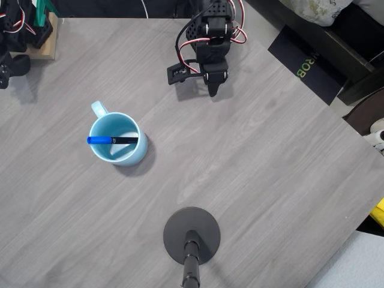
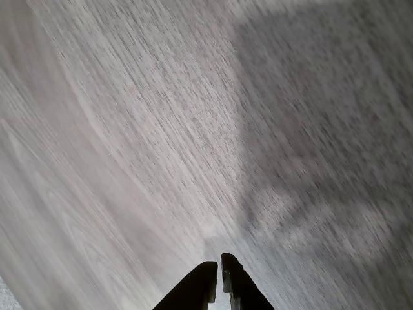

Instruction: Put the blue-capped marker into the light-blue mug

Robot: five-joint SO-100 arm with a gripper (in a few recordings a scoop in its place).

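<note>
The blue-capped marker lies inside the light-blue mug, slanting across its opening with the blue cap resting on the rim at the left in the overhead view. The mug, handle toward the upper left, stands on the grey wood-grain tabletop, well apart from the claw, below and to its left in that view. The claw is closed and empty, its two dark fingertips nearly touching over bare tabletop in the wrist view. A round black stand base sits well below the claw.
</note>
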